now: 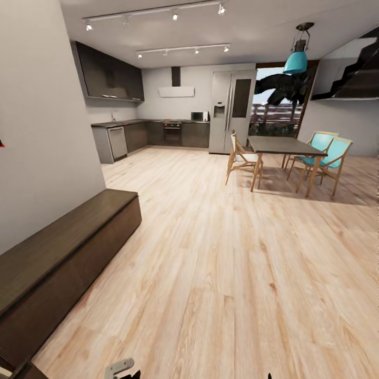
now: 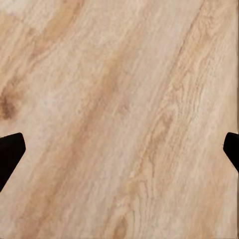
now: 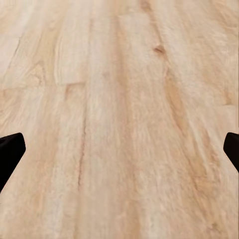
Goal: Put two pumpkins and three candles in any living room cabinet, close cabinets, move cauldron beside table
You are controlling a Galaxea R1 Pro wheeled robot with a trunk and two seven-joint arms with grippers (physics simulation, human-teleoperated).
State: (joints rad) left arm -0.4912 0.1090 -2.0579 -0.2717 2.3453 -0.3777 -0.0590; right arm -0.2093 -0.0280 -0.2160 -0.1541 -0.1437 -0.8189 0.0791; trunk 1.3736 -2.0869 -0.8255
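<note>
Nearest the camera, at the bottom edge of the head view, a small grey bracket-like piece of the robot (image 1: 119, 367) is poking into the frame over the pale oak plank floor (image 1: 221, 295). In the left wrist view the left gripper (image 2: 119, 149) is hanging over bare planks, its two dark fingertips (image 2: 9, 152) showing at opposite edges of the picture, so it is spread wide and carrying nothing. The right gripper (image 3: 119, 152) is sitting the same way over the floor, tips far apart and empty.

At the lower left of the head view, the long low dark-brown wood cabinet (image 1: 63, 258) is running along the grey wall (image 1: 42, 131), its long axis stretching from the bottom-left corner up toward the middle of the frame. Its fronts are looking closed from here. It is lying to the left of both grippers, so the left arm is probably the nearer one.

Farther off, at the right, a dark-topped dining table (image 1: 284, 145) with turquoise-seated wooden chairs (image 1: 329, 155) is standing. Beyond, at the upper left and centre, a dark kitchen counter (image 1: 152, 131) and a steel refrigerator (image 1: 231, 110) are lining the back wall.
</note>
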